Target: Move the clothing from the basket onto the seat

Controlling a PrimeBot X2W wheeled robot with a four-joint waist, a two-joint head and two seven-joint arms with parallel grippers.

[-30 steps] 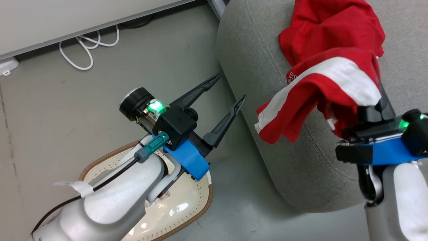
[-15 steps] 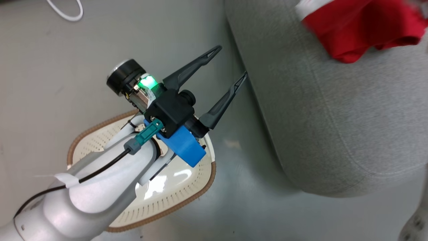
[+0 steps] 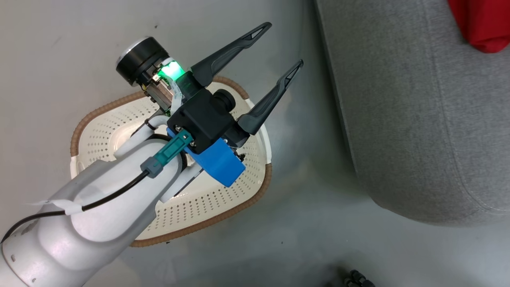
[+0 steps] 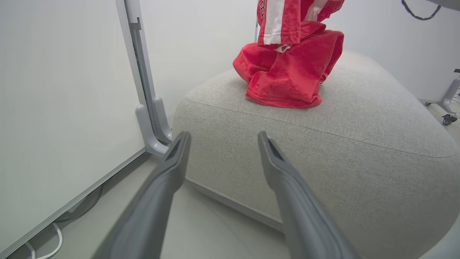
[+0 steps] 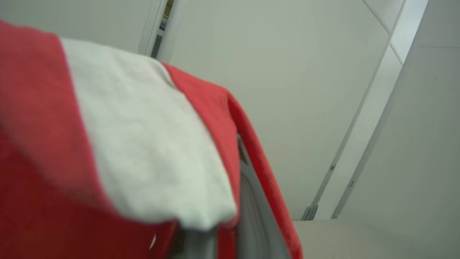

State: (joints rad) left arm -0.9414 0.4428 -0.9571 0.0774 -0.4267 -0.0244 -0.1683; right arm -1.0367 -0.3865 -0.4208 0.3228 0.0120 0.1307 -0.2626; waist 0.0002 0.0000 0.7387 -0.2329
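Observation:
My left gripper (image 3: 282, 44) stands open and holds nothing, hovering over the cream basket (image 3: 99, 113), whose visible floor is bare. To the right lies the grey seat (image 3: 418, 119), with a corner of red clothing (image 3: 482, 24) at the top edge. Along the left gripper (image 4: 223, 135) I see the seat (image 4: 341, 154) with plain red clothing (image 4: 287, 79) heaped on it. A white-striped garment (image 4: 276, 21) hangs down onto that heap from above. The striped clothing (image 5: 143, 151) drapes over a grey finger (image 5: 251, 219) of my shut right gripper.
A white wall panel with a grey metal post and foot (image 4: 154, 118) stands left of the seat. A white cable (image 4: 46, 248) lies on the floor beneath it. A wheeled stand's caster (image 4: 447, 118) shows far right. Bare grey floor (image 3: 303, 223) separates basket and seat.
The head view has swung down toward the basket, so more of it shows. The right gripper and striped garment have left that view at the upper right. The left gripper stays open.

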